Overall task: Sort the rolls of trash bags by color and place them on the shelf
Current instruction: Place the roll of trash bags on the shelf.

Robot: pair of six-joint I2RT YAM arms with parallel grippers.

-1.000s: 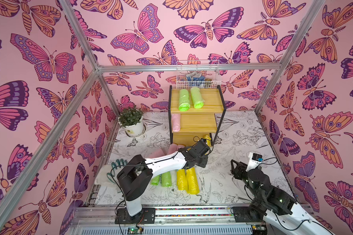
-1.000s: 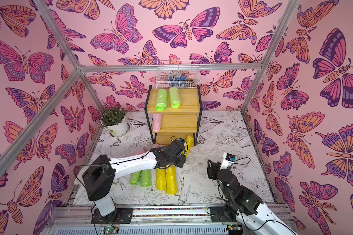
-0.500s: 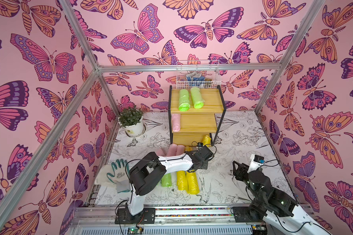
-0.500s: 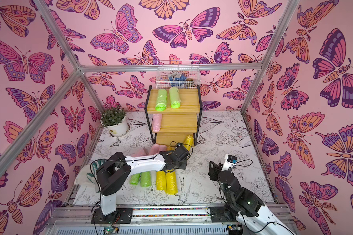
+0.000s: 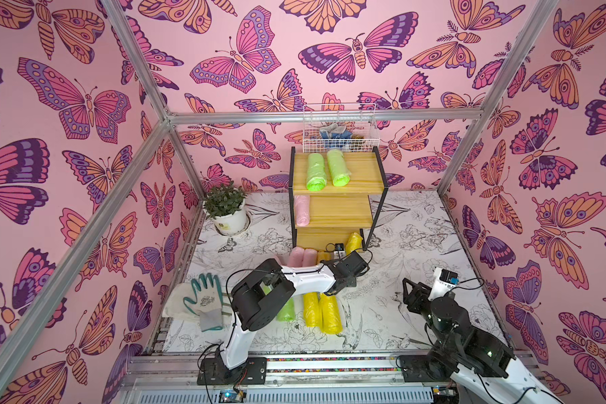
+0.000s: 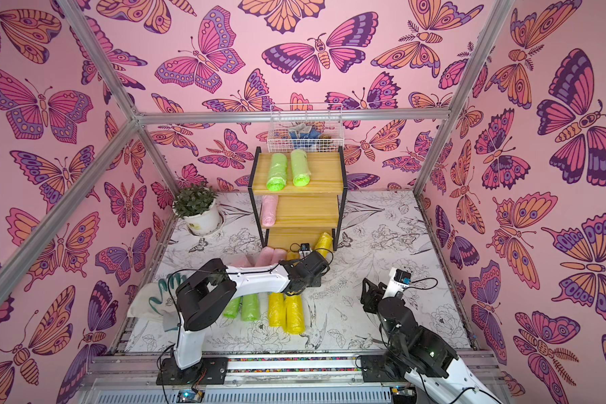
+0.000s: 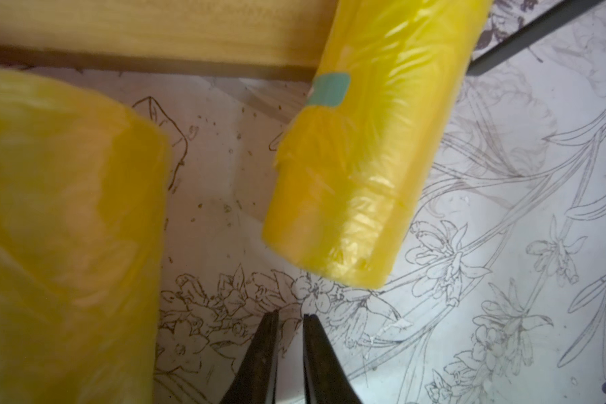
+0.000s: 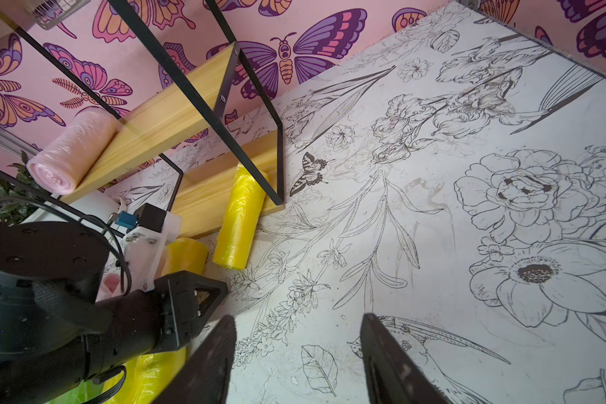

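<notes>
Sticker (image 7: 329, 89), teal, on yellow roll (image 7: 357, 182)

My claw (image 8: 298, 316) hangs with its two fingers spread and nothing between them, above the flower-printed desk (image 8: 434, 245). At my eleven o'clock stands the shelf (image 8: 175, 105), wooden boards in a thin black frame. A pink roll (image 8: 72, 154) lies on its middle board, out toward ten o'clock. A yellow roll (image 8: 240, 217) sits tilted near eleven, its far end on the lowest board and its near end on the desk. At nine o'clock the other arm (image 8: 67, 314) reaches across, with a second yellow roll (image 8: 184, 253) just beyond its wrist.
</notes>
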